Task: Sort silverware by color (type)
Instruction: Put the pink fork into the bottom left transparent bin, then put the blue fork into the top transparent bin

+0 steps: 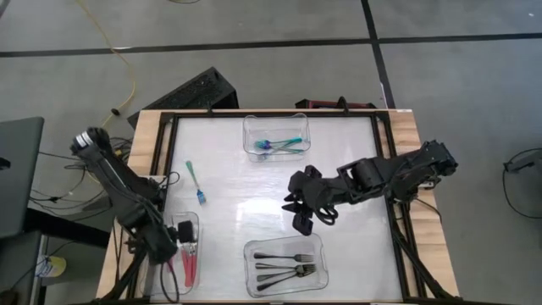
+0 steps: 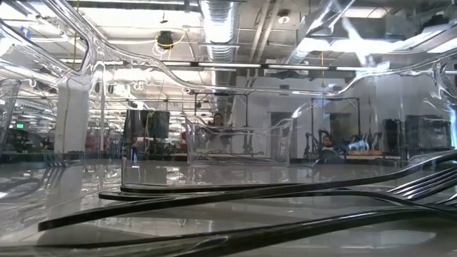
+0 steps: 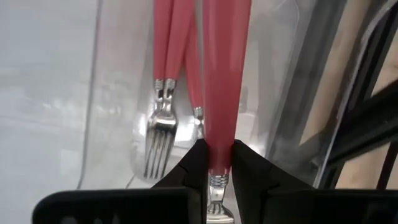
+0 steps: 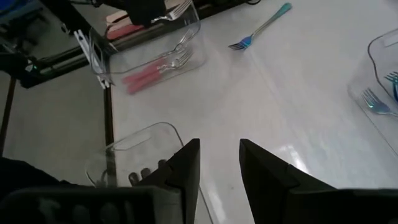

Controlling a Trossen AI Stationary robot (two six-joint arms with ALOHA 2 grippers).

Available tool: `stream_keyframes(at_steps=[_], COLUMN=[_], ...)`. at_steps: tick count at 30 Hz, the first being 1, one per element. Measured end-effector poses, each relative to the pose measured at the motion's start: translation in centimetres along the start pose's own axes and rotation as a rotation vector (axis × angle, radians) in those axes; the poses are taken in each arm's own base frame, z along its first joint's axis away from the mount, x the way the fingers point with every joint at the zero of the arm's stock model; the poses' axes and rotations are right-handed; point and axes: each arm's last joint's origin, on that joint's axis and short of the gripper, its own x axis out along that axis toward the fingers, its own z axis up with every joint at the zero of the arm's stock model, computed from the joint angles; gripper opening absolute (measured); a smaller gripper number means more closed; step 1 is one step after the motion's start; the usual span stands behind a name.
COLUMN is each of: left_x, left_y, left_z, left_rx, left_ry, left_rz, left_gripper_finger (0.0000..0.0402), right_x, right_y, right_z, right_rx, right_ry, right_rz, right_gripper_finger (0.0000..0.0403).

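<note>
My left gripper is over the clear bin at the table's near left corner, shut on a red-handled fork. Other red-handled forks lie in that bin. My right gripper hangs open over mid-table, touching nothing. One teal fork lies flat on the table left of centre and also shows in the right wrist view. More teal forks lie in the far bin. Black forks lie in the near bin and fill the low view's foreground. My left gripper pinches the red handle between its two fingers at the handle's lower end, just above the silver neck. The handle runs out ahead of the fingers over the bin's other forks. The tines stick out behind the fingers. Whether the handle's free end touches the bin cannot be told.
Three clear plastic bins stand on the white tabletop: far centre, near centre, near left. The black frame rails run along the table's sides. Bare tabletop lies between the bins around the loose teal fork.
</note>
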Motion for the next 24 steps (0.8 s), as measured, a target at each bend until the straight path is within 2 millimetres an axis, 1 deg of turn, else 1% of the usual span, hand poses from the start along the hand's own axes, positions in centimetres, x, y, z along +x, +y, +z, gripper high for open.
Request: stream_keyframes(at_steps=[3, 8, 11, 14, 17, 20, 22, 24], left_x=[0.8, 1.6, 2.1, 2.5, 2.9, 3.0, 2.5, 1.2], left_y=[0.1, 0.1, 0.2, 0.2, 0.2, 0.1, 0.1, 0.4], left_z=[0.4, 0.7, 0.9, 1.0, 1.1, 1.2, 1.4, 2.2], left_rx=[0.000, -0.027, -0.061, -0.078, -0.086, -0.129, -0.184, -0.218], left_ry=[0.029, 0.065, 0.084, 0.103, 0.121, 0.122, 0.122, 0.080], left_rz=[-0.011, -0.026, -0.022, -0.021, -0.043, -0.062, -0.062, -0.030], left_gripper_finger=[0.0031, 0.0033, 0.0045, 0.0069, 0.0104, 0.0140, 0.0161, 0.0176], right_x=[-0.1, -0.3, -0.4, -0.5, -0.6, -0.6, -0.7, -0.7], right_y=[0.3, 0.8, 1.1, 1.4, 1.6, 1.5, 1.4, 1.4], right_z=[-0.3, -0.8, -1.2, -1.5, -1.7, -1.9, -2.1, -2.2], right_rx=[-0.036, -0.105, -0.134, -0.183, -0.231, -0.259, -0.264, -0.264], right_ry=[0.008, 0.040, 0.058, 0.075, 0.085, 0.099, 0.118, 0.134], right_rz=[0.005, 0.031, 0.034, 0.053, 0.063, 0.058, 0.053, 0.066], right_gripper_finger=[0.0134, 0.0134, 0.0134, 0.0134, 0.0134, 0.0134, 0.0134, 0.0134])
